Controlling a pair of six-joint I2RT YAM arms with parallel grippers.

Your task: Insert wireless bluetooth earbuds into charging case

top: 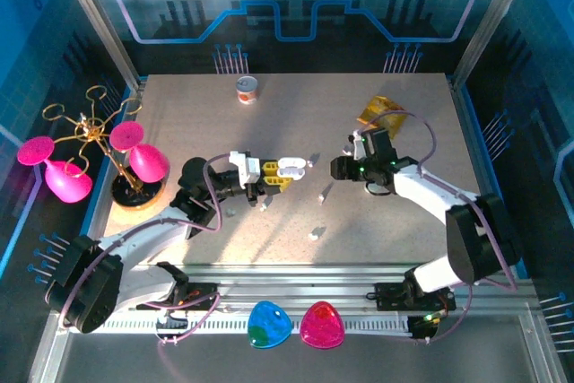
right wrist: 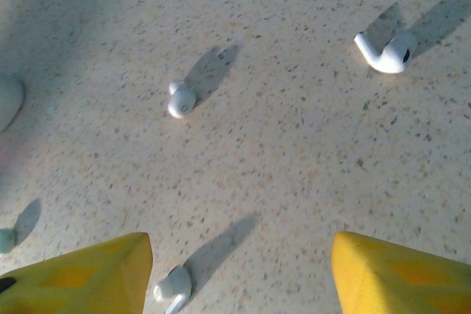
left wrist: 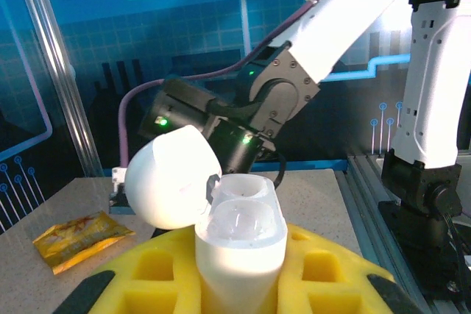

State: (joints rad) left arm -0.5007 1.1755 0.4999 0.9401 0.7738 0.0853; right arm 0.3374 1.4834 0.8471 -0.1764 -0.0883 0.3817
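Observation:
My left gripper [top: 280,172] is shut on the white charging case [top: 291,167], mid-table. In the left wrist view the case [left wrist: 239,237] stands upright between the yellow fingers [left wrist: 335,273]. Its lid [left wrist: 171,178] is swung open to the left, and both wells look empty. My right gripper [top: 341,168] hovers just right of the case. In the right wrist view this gripper [right wrist: 239,248] is open over the tabletop. One earbud [right wrist: 174,287] lies beside its left finger [right wrist: 88,273], not gripped. Two more earbuds [right wrist: 181,99] [right wrist: 384,53] lie farther out. Loose earbuds [top: 326,193] [top: 314,233] dot the table.
An orange snack packet [top: 378,112] lies behind the right gripper. A small can [top: 247,90] stands at the back. A gold rack with pink cups [top: 90,145] occupies the left side. Blue [top: 269,325] and pink [top: 322,325] shells rest on the front rail.

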